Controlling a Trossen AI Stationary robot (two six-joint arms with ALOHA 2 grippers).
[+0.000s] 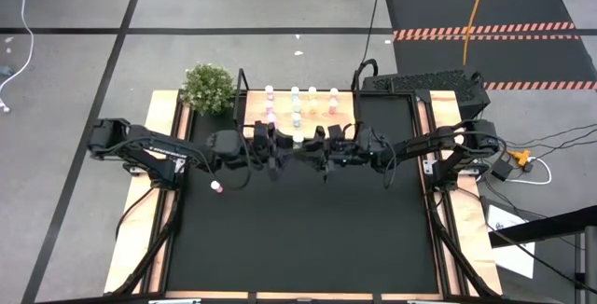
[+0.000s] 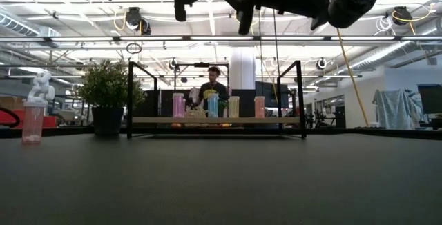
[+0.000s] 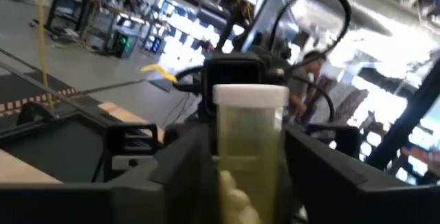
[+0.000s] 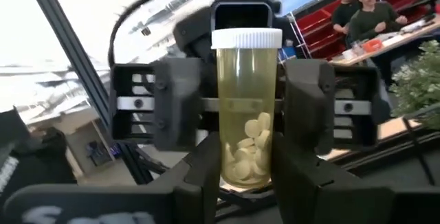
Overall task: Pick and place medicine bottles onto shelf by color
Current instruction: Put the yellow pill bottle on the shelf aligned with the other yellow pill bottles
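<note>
A yellow bottle [image 4: 246,107] with a white cap and pale pills in its lower part hangs upright in mid-air between the two arms, above the middle of the tabletop [image 1: 298,229] and just in front of the shelf [image 1: 250,108]. The right fingers [image 4: 302,176] stand close against both sides of its lower body, gripping it. The left fingers [image 4: 172,104] flank the same bottle from the far side in the right wrist view, and in the left wrist view the left gripper [image 3: 249,183] has the bottle between its fingers, but whether they press on it or have released it cannot be told. In the high view the left gripper [image 1: 283,147] and right gripper [image 1: 312,147] meet tip to tip at the centre. On the shelf stand capped bottles in rows, pink [image 2: 178,105], blue [image 2: 213,105], yellow [image 2: 234,106] and orange-pink [image 2: 260,106] from left to right in the low view. One pink bottle [image 1: 216,187] stands alone on the black tabletop to the left, well apart from the shelf. A potted plant [image 1: 208,88] sits at the shelf's left end. A person [image 2: 213,81] shows in the room behind.
</note>
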